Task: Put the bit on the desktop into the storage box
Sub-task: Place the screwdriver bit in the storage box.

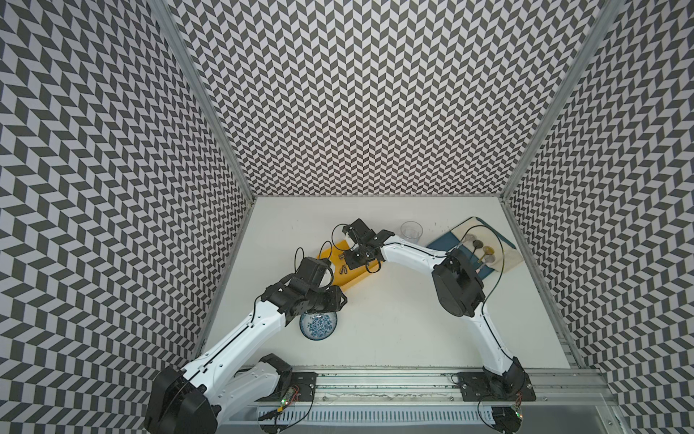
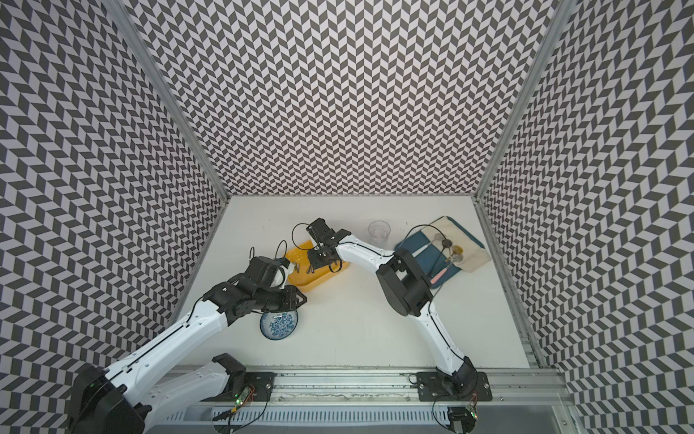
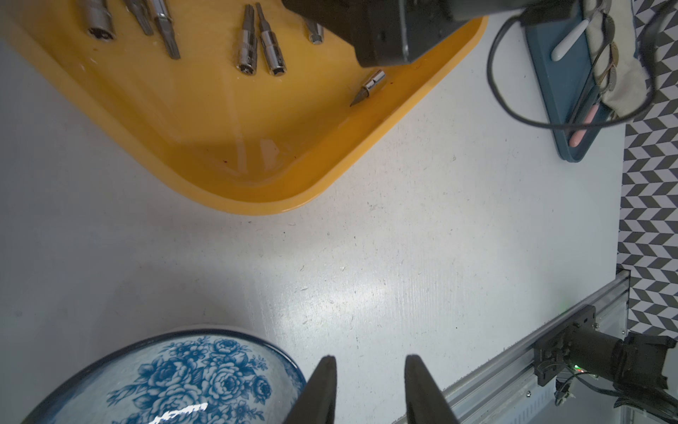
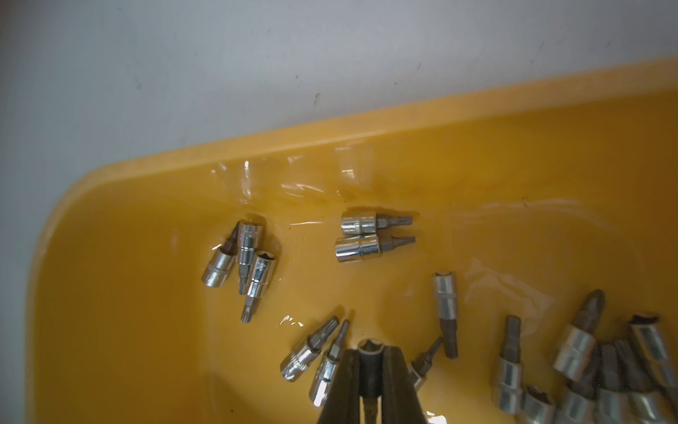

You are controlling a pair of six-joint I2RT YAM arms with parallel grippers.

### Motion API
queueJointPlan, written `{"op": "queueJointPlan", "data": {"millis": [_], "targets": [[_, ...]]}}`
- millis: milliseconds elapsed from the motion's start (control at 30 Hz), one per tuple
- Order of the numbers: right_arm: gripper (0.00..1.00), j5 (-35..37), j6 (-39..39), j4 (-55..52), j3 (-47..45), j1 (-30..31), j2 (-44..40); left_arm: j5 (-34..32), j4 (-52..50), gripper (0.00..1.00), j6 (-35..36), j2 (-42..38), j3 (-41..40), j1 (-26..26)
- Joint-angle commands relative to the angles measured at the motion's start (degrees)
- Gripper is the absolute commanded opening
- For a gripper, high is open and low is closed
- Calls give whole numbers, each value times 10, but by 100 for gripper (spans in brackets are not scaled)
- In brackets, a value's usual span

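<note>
My right gripper (image 4: 371,354) hangs over the yellow storage box (image 4: 110,312), fingers pinched tight on one silver bit (image 4: 370,367); the bit is held over the box floor, among many loose bits (image 4: 361,244) lying inside; my left gripper (image 3: 370,358) hovers over the white desktop (image 3: 403,238) beside a blue-flowered bowl (image 3: 190,370), fingers partly apart, holding nothing.

Top views overlook everything; both wrist views share the storage box (image 3: 190,121).
</note>
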Motion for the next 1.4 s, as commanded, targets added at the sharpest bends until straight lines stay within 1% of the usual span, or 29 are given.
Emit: {"op": "queueJointPlan", "data": {"millis": [0,300,333,367,400,467,600,833,1000,1100,1167,1233,1267,1367], "targets": [[0,-13,-4,15,19,0,19,6,7,35,6,1,0,6],[0,-15,-7,11,25,0,46,5,4,35,6,-3,-2,8],[2,-16,-7,9,25,0,45,5,3,36,7,-3,0,7],[7,-16,-7,10,24,0,42,5,2,35,7,-3,1,8],[15,-17,-8,9,23,0,38,4,1,35,8,-3,2,8],[22,-16,-8,16,18,0,24,3,1,36,8,-3,3,8],[30,-16,-11,17,22,-1,0,5,1,36,8,-2,4,8],[41,5,-16,0,30,-2,-57,3,4,36,8,-4,4,10],[50,27,-19,-3,-7,-9,-142,-1,1,36,13,3,20,10],[56,37,-24,2,-52,-17,-207,-8,0,39,15,6,28,11],[60,51,-28,16,-100,-25,-260,-14,1,40,22,9,34,13],[62,53,-27,37,-154,-41,-322,-20,2,41,35,15,40,17],[63,52,-25,53,-189,-51,-359,-26,2,43,42,17,44,20],[67,90,-14,102,-287,-81,-465,-34,8,50,61,28,57,35]]}}
